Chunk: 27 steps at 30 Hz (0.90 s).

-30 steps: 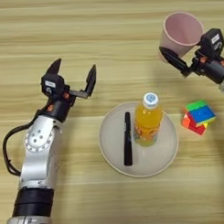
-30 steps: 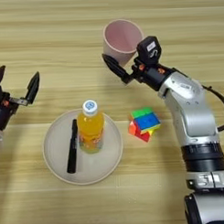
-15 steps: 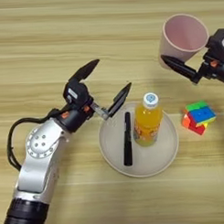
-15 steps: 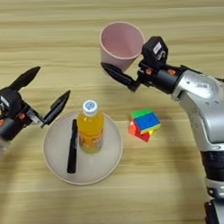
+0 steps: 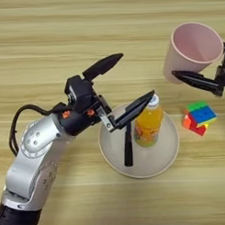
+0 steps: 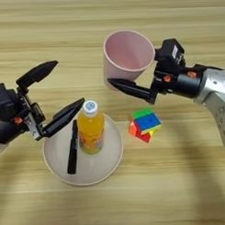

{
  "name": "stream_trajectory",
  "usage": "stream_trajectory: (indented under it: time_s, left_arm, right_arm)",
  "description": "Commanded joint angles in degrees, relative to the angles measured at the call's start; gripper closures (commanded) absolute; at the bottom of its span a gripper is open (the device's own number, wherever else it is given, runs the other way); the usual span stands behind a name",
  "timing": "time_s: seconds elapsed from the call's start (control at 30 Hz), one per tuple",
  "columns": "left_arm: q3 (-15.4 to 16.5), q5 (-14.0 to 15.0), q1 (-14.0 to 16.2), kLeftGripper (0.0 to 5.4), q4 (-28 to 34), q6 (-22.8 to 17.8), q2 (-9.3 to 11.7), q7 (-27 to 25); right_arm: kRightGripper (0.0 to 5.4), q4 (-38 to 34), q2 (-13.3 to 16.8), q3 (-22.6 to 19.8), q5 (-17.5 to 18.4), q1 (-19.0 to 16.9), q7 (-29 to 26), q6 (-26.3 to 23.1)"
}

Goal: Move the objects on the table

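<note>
Above the table (image 5: 47, 38), right jaws (image 6: 131, 72) grip cup (image 6: 126, 54).

Light wooden counter (image 5: 47, 24) with long horizontal grain stripes, filling the whole frame. Resting directly on it, lower centre: a round cream plate (image 5: 167, 154). Just right of the plate, apart from its rim: a multicoloured puzzle cube (image 5: 199, 118), lying tilted on the wood. Upper edge of the frame: bare boards only. Pale pink cup (image 6: 126, 56) in the upper right, raised off the wood.
</note>
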State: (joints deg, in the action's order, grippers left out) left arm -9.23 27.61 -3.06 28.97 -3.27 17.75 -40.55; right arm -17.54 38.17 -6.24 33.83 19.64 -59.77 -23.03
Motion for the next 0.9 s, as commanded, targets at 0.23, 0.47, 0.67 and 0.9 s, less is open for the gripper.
stream_trajectory:
  time_s: [0.23,0.47,0.67,0.9]
  left_arm:
    - [-1.8,0.24,-2.76,0.0,2.12,-3.33,1.99,-1.34]
    - [-3.92,-0.18,-4.8,0.0,2.35,-4.88,1.95,-2.16]
    - [-6.33,0.31,-7.2,0.0,2.1,-6.89,1.65,-3.24]
    - [-8.88,-0.03,-10.01,0.0,-0.36,-8.29,0.33,-4.58]
  right_arm:
    - [1.17,-2.77,5.37,0.12,4.86,-1.33,-3.81,-7.15]
    - [1.17,-3.79,6.73,0.34,7.2,-1.1,-4.58,-11.17]
    - [1.17,-7.31,7.5,0.53,8.53,-2.26,-4.97,-12.3]
    - [1.17,-10.23,7.46,1.46,9.0,-2.62,-4.31,-12.1]
